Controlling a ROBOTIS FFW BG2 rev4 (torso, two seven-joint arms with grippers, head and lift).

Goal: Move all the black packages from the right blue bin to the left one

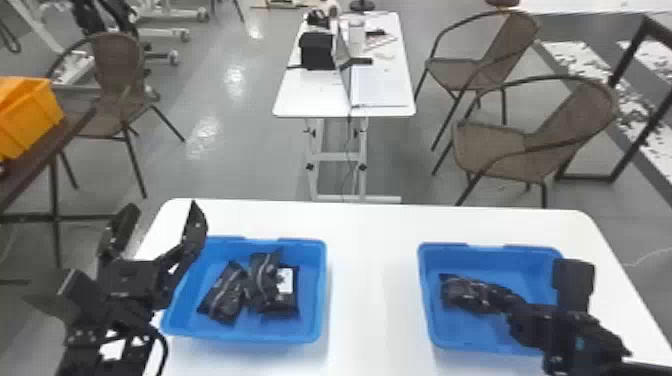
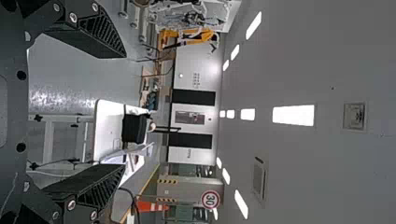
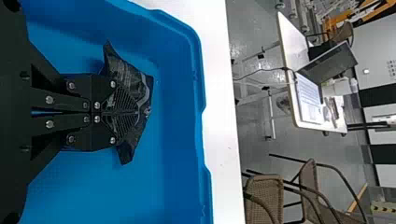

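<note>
Right gripper (image 1: 516, 309) is at the right blue bin (image 1: 480, 346), lower right of the head view. Fingers pressed together, pinching the black package (image 1: 462, 292). Package is glossy black plastic, crumpled, with a pale wavy streak; in the right wrist view it spreads out past both sides of the fingertips, corners pointed. Still within that bin's outline; can't tell if it touches the floor of it.

Left blue bin (image 1: 245, 338), lower left of centre, has three more: a creased left package (image 1: 227, 297) lying slanted, a middle package (image 1: 264, 275) with a light streak, and a right package (image 1: 287, 306) with a white label. The middle one sits against both neighbours, partly over the right one.

Left gripper (image 1: 163, 215), lower left, is raised by that bin's left edge, fingers spread wide, nothing between them. Both bins sit on the white table (image 1: 372, 280), well apart.
</note>
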